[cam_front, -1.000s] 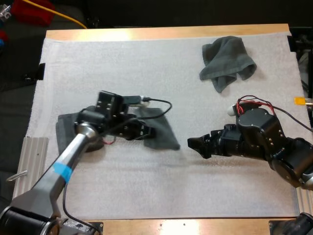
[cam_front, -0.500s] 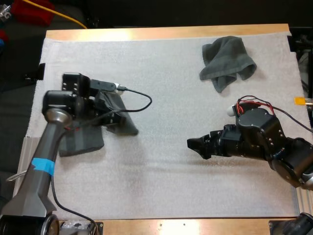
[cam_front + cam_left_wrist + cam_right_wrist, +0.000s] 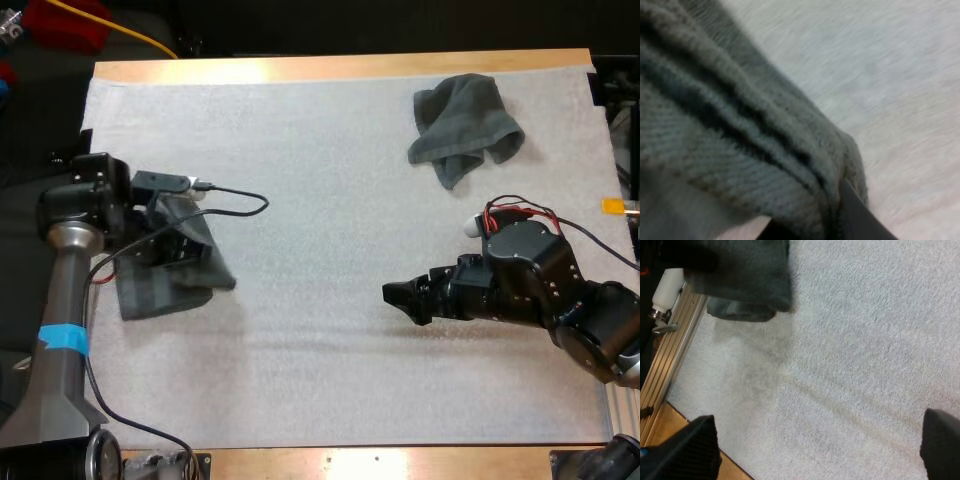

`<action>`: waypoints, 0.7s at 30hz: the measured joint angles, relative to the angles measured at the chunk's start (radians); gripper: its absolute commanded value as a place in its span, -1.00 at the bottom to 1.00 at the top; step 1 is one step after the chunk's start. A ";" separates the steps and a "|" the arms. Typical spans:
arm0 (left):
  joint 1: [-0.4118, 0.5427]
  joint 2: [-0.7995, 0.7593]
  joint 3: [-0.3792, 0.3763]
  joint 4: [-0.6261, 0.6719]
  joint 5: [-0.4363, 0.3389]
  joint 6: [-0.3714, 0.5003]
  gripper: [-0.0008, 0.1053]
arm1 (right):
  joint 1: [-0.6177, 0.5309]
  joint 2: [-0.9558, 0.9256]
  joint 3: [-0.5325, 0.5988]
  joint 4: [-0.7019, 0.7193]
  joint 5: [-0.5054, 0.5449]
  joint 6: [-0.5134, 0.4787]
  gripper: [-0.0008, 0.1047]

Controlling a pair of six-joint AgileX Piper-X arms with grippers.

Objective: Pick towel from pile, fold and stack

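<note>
1. Our left jaws are pinching the dark grey-green towel [image 3: 155, 292] at the left edge of the white mat [image 3: 330, 210].
2. In the left wrist view, the towel [image 3: 740, 130] bunches in thick folds and presses against one of our black fingers [image 3: 856, 219].
3. In the high view, another, folded towel lies flat on the mat. The pinched towel slants over that flat one toward the right.
4. Our right jaws are spread and touch nothing. They sit over bare mat on the near side, right of the middle, and point left.
5. In the right wrist view, the two fingertips [image 3: 687, 450] stand well apart with only mat between them. Ahead of them, the pinched towel [image 3: 747, 287] hangs just beside a ribbed metal rail [image 3: 675, 335] at the mat's left edge.
6. A third, crumpled towel [image 3: 465, 120] lies at the far right of the mat, well apart from both pairs of jaws.
7. The wooden tabletop [image 3: 340, 68] shows as a strip along the mat's far edge.
</note>
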 measured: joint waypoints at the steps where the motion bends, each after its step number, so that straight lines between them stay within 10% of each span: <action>1: 0.009 0.000 0.000 0.007 -0.005 0.000 -0.98 | 0.000 0.000 0.000 0.000 0.000 0.000 0.52; 15: 0.038 0.000 0.024 0.016 -0.179 0.000 -0.97 | 0.000 0.000 0.000 0.025 0.000 0.000 0.52; 21: 0.038 0.000 0.101 -0.015 -0.264 0.000 -0.62 | 0.000 0.000 0.000 0.026 0.000 0.000 0.52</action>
